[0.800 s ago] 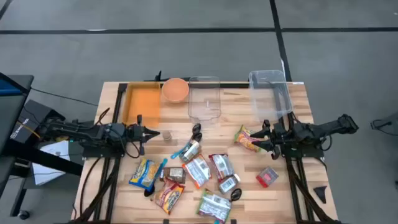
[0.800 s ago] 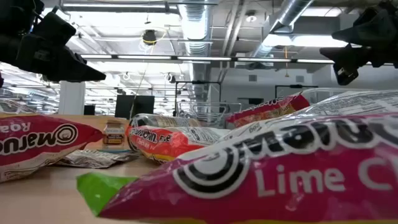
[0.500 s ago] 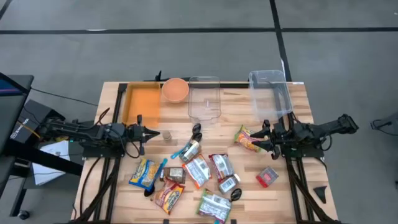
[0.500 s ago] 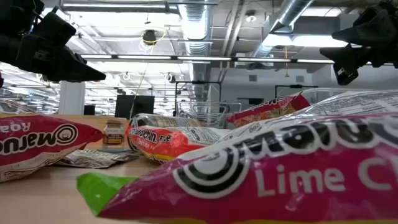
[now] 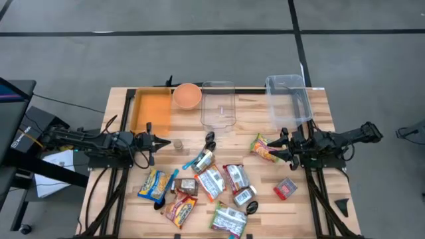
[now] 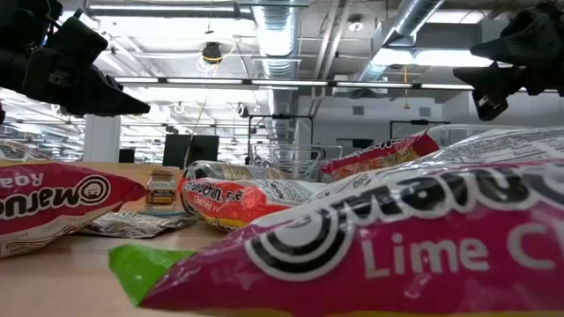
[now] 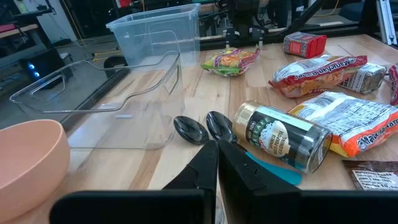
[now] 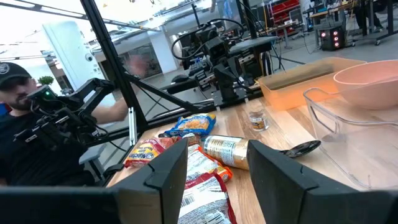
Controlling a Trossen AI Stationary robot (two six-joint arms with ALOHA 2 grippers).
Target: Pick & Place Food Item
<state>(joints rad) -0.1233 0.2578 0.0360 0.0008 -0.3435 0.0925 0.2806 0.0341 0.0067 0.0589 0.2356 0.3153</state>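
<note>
Right gripper [image 8: 217, 174]: fingers [image 8: 166, 174] apart, lower frame, nothing between them. Centre: jar [image 8: 225, 151] lying on its side beside a black spoon [image 8: 303, 148]. Right: pink bowl [image 8: 365, 78], orange tray [image 8: 298, 84], clear container [image 8: 348, 134]. Left: snack packets [image 8: 194, 124], a person [image 8: 31, 149].

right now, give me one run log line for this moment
left end effector: shut, empty, left of glass jar | right end effector: open, empty, by snack bag | no item picked yet
</note>
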